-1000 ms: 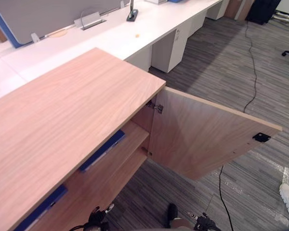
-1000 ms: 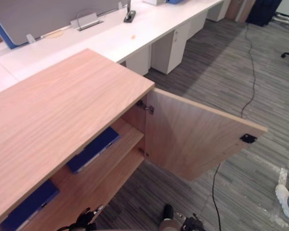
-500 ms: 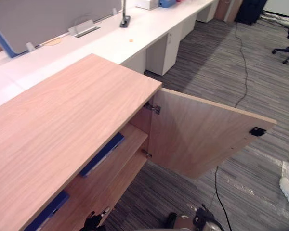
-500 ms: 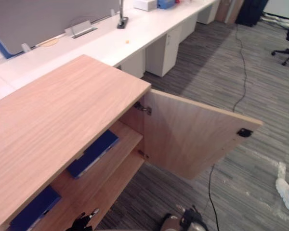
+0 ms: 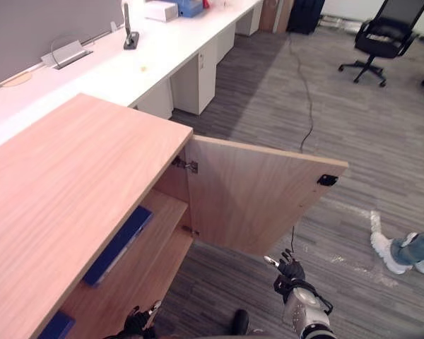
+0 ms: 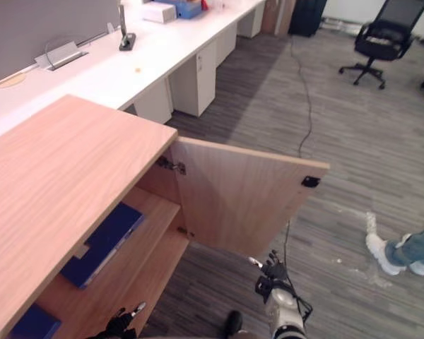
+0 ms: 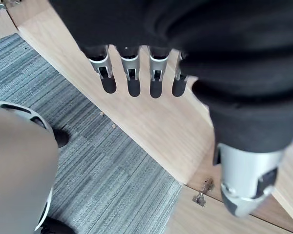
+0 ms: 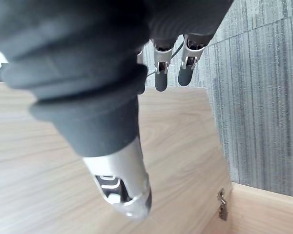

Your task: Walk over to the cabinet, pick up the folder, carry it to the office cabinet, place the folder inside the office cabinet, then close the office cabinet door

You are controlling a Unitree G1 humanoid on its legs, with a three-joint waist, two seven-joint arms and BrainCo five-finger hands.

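Observation:
A blue folder (image 5: 117, 244) lies flat on the upper shelf inside the open wooden office cabinet (image 5: 71, 191). A second blue folder (image 6: 32, 324) lies further left on the same shelf. The cabinet door (image 5: 254, 201) stands swung wide open, with a black catch (image 5: 327, 180) at its outer top corner. My right hand (image 5: 290, 270) is raised just below the door's lower edge, fingers straight and empty; in the right wrist view its fingers (image 8: 161, 78) point along the door's wood face. My left hand (image 5: 138, 322) hangs low by the cabinet's front, fingers (image 7: 129, 78) straight, holding nothing.
A long white desk (image 5: 92, 74) runs behind the cabinet, with a white box (image 5: 160, 10) on it. A black office chair (image 5: 381, 34) stands at the far right. A person's leg and white shoe (image 5: 389, 254) are on the carpet to the right of the door.
The camera has swung right, so the whole scene sits further left. My right hand has risen into view below the door. More of the person's leg and the chair now shows.

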